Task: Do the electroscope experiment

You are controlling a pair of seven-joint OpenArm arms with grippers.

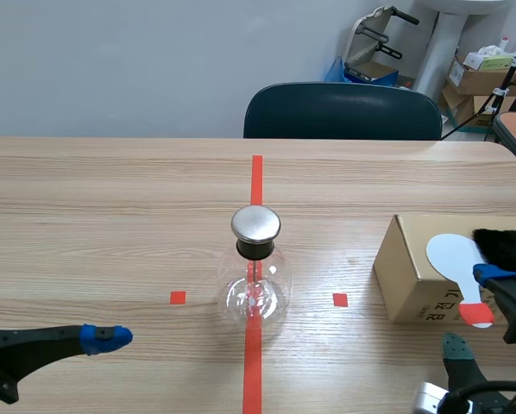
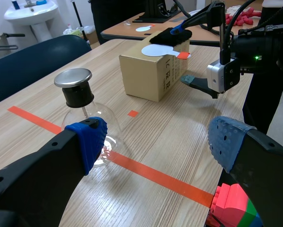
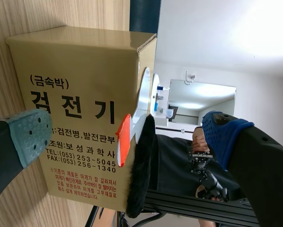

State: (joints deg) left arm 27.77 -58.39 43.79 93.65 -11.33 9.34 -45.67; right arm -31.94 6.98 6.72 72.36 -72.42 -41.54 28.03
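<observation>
Left hand (image 2: pixel 158 144) partly open, empty, near the glass flask (image 2: pixel 77 94); right hand (image 3: pixel 129 135) open too, astride the paddle handle (image 3: pixel 122 146)

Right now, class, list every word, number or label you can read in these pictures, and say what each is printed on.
"(금속박)": black print on the brown cardboard box, right wrist view.
"검전기": large black letters beneath it.
"검전병, 발전판부": smaller line below, likely reading.
"보 성 과 학 사": next line.
Phone and fax lines: not copied.
Red small print: too small to read.
Box lettering in other views: too blurred.
</observation>
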